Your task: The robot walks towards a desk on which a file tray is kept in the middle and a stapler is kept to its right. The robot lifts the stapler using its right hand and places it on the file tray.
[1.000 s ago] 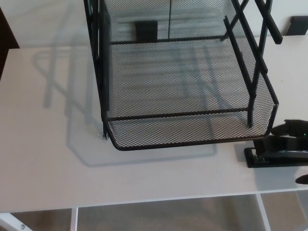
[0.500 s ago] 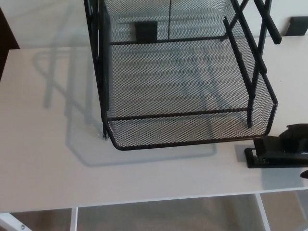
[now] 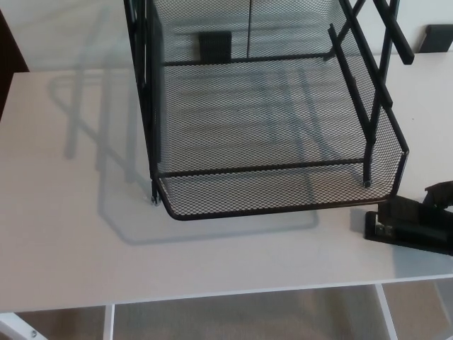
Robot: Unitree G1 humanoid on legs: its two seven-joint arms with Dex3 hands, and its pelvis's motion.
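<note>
A black wire-mesh file tray stands in the middle of the white desk, its upper tiers rising out of the top of the picture. Just right of the tray's front corner is the black stapler, tilted, with its far end cut off by the picture's right edge and a shadow beneath it. My right hand shows only as a black shape on top of the stapler at the right edge, shut on it. My left hand does not show.
The desk's front edge runs along the bottom, with carpet and white frame bars below it. A small black object lies at the far right back, another behind the tray. The tray's black uprights stand close to the stapler.
The stapler has shifted slightly right and tilted, its shadow spreading under it. The right hand has drawn back toward the right edge; the fingertip seen below the stapler has left the picture.
</note>
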